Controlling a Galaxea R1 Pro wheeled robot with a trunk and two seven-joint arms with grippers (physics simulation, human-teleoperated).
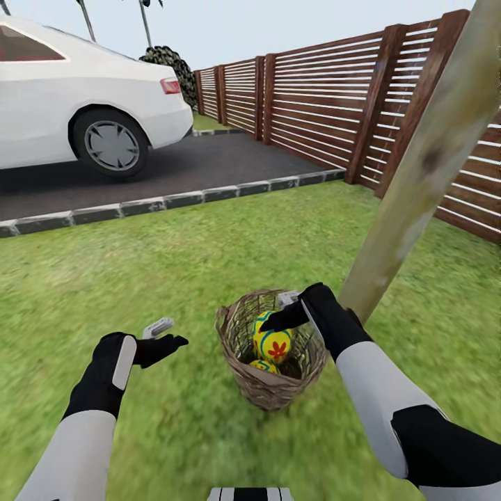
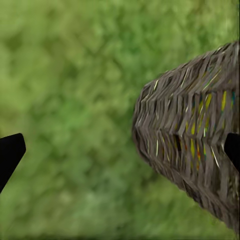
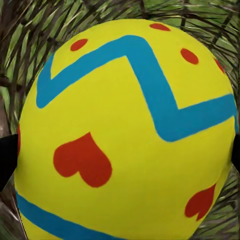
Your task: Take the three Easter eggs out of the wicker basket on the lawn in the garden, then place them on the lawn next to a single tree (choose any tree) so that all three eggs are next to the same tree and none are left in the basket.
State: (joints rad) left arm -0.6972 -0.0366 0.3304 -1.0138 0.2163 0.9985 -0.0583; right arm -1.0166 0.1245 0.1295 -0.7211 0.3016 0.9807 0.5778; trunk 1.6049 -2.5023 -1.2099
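Right end effector (image 1: pixel 287 311) down inside brown woven-twig wicker basket (image 1: pixel 245 381) on green lawn (image 1: pixel 174 264), fingers straddling top yellow egg with blue zigzag, red hearts (image 3: pixel 125 130); grip unconfirmed. Left end effector (image 1: pixel 167 335) released, idle. Advice: close squarely, lift straight, clear rim, set beside pale leaning tree trunk (image 1: pixel 417 174).

Head view looks forward and down over lawn (image 1: pixel 174 264) and wicker basket (image 1: pixel 268 390). Left wrist view faces the basket's outer wall; right wrist view sits close inside it.
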